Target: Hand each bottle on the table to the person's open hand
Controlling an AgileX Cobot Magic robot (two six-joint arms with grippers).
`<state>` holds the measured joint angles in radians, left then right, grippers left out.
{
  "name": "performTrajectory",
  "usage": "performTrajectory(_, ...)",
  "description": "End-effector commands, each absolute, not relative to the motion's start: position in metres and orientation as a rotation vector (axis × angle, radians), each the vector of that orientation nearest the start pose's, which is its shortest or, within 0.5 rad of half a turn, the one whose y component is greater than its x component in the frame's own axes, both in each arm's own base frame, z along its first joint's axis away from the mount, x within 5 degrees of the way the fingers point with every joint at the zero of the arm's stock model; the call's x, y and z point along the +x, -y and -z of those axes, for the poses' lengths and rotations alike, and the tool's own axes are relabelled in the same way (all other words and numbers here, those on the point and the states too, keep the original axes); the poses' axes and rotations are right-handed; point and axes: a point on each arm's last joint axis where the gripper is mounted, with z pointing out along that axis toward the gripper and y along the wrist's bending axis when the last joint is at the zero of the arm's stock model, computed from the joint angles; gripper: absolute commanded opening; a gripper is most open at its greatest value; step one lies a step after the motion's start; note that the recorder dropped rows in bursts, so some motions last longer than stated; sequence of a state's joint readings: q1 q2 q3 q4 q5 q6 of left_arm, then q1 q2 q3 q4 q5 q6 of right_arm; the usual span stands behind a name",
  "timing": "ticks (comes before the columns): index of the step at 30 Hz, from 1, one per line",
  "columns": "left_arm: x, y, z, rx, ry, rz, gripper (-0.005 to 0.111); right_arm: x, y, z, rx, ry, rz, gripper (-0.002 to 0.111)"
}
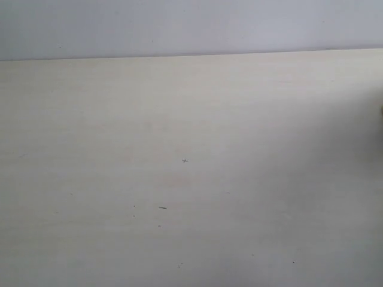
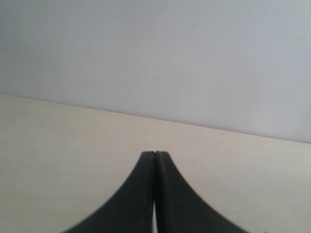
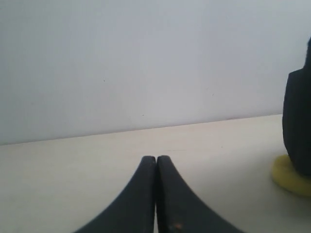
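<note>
Left gripper point(image 2: 155, 154), tips pressed together, pinching nothing; right gripper point(image 3: 156, 158) the same. Pale table point(image 1: 90, 119), few dark specks point(image 1: 162, 207). Near right gripper, dark shape point(image 3: 297, 121) on yellow base point(image 3: 286, 177), cut off at frame edge; bottle or not, cannot tell.

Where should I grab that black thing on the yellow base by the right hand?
Probably take the black thing by its upright wall, just above the yellow base, coming in level from the side. Only one edge shows, so its shape is unclear; the right hand, shut, must open first.
</note>
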<state>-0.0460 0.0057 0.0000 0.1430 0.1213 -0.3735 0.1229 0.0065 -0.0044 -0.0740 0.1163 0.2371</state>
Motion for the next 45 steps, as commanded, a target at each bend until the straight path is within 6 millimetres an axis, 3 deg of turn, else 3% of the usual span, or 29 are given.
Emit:
performTrajectory(1, 0.0564, 0.0015, -0.2032, -0.152, -1.59, 0.205, 0.0, 0.0561, -0.0063, -0.2036, -0.018, -1.591, -0.159, 0.0)
performTrajectory(45, 0.0564, 0.0013, -0.2032, -0.154, -1.589, 0.203, 0.0, 0.0561, -0.006, -0.2032, -0.013, -1.595, -0.154, 0.0)
